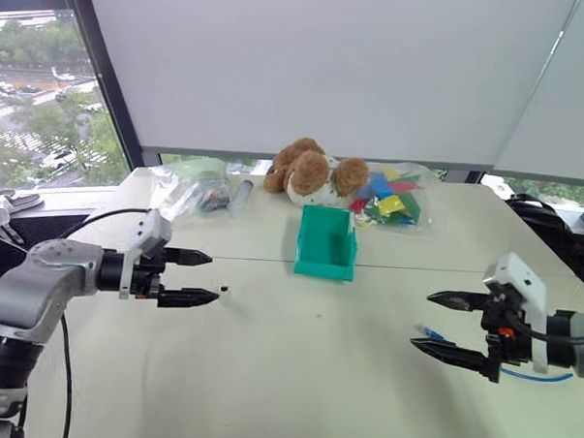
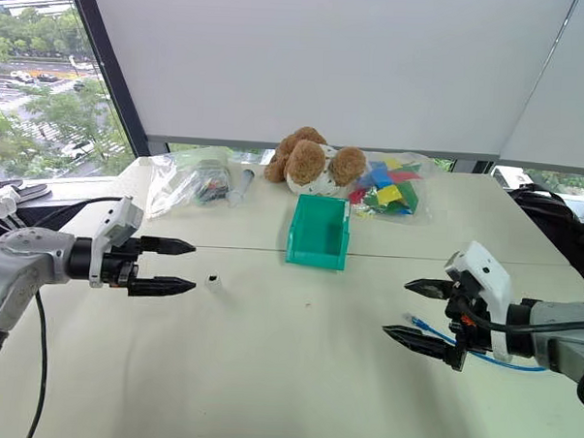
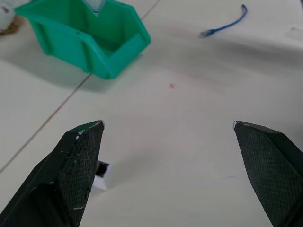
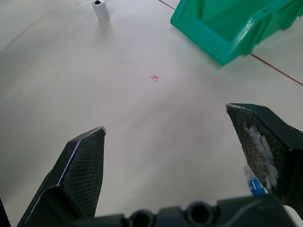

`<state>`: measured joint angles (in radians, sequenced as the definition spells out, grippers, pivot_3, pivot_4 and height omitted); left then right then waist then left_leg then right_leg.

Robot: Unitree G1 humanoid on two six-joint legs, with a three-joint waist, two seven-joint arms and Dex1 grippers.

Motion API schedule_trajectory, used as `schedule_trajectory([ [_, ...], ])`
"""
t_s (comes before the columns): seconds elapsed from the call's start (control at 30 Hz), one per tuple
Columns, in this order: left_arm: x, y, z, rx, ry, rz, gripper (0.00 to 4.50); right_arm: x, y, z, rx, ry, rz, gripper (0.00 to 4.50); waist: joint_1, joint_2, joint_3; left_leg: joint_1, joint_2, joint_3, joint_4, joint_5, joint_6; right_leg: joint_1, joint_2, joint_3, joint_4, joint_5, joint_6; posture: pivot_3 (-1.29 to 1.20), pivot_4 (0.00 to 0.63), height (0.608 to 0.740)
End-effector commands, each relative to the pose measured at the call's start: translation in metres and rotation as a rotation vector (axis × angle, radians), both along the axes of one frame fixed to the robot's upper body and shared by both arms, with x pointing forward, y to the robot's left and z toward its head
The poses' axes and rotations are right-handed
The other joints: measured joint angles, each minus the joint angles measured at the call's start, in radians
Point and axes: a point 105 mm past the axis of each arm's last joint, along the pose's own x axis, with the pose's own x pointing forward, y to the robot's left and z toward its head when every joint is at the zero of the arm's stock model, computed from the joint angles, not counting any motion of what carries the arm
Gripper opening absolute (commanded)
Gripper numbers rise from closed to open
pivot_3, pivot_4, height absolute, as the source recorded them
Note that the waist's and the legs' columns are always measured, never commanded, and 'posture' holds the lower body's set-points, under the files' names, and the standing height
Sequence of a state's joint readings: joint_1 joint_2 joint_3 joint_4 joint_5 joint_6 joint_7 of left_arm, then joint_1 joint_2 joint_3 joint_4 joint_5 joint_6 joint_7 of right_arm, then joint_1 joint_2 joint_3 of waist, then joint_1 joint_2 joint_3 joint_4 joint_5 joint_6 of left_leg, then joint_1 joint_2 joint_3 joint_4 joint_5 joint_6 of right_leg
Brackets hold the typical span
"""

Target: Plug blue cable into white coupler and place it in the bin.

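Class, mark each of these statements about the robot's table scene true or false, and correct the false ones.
1. The blue cable is already plugged into the white coupler. False: they lie apart on the table, the cable by the right tool, the coupler by the left tool.
2. Both tools are open and hold nothing. True.
3. The teal bin holds the coupler. False: the coupler stands on the bare table, outside the bin.
4. A teddy bear lies behind the bin, near the window. True.
5. The bag of coloured pieces sits to the bear's left. False: it is to the bear's right.
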<state>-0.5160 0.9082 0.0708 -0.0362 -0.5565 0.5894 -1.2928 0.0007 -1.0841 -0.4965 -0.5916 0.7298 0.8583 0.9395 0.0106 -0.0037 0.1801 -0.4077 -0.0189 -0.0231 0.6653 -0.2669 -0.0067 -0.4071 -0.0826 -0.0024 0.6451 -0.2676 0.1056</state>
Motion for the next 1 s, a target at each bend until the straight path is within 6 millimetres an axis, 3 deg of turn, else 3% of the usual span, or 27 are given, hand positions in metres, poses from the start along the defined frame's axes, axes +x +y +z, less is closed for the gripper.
schedule_trajectory([
  [0.03, -0.004, -0.003, 0.007, -0.009, -0.027, -0.015, 4.50, -0.001, -0.002, 0.005, -0.016, -0.024, -0.009, 4.46, 0.000, 0.000, 0.000, 0.000, 0.000, 0.000, 0.000, 0.000, 0.000, 0.000, 0.000, 0.000, 0.000, 0.000, 0.000, 0.00, 0.150, 0.740],
  [0.67, 0.000, -0.019, 0.006, -0.026, -0.025, -0.050, 4.50, -0.003, -0.014, -0.011, -0.042, -0.021, -0.113, 4.46, 0.001, 0.000, 0.000, 0.000, 0.000, 0.000, 0.000, 0.000, 0.000, 0.000, 0.000, 0.000, 0.000, 0.000, 0.000, 0.00, 0.150, 0.740],
  [0.87, 0.001, -0.027, 0.002, -0.037, -0.027, -0.071, 4.50, 0.003, -0.045, -0.036, -0.118, 0.038, -0.191, 4.46, 0.002, 0.000, 0.000, 0.000, -0.001, 0.000, 0.000, 0.000, 0.000, 0.001, 0.000, 0.000, 0.000, 0.000, 0.000, 0.00, 0.150, 0.740],
  [1.0, 0.002, -0.033, 0.000, -0.042, -0.035, -0.087, 4.50, 0.011, -0.067, -0.053, -0.067, 0.099, -0.244, 4.46, 0.001, 0.000, 0.000, 0.000, -0.001, 0.000, 0.001, 0.000, 0.000, 0.001, 0.001, 0.000, 0.000, 0.000, 0.000, 0.00, 0.150, 0.740],
])
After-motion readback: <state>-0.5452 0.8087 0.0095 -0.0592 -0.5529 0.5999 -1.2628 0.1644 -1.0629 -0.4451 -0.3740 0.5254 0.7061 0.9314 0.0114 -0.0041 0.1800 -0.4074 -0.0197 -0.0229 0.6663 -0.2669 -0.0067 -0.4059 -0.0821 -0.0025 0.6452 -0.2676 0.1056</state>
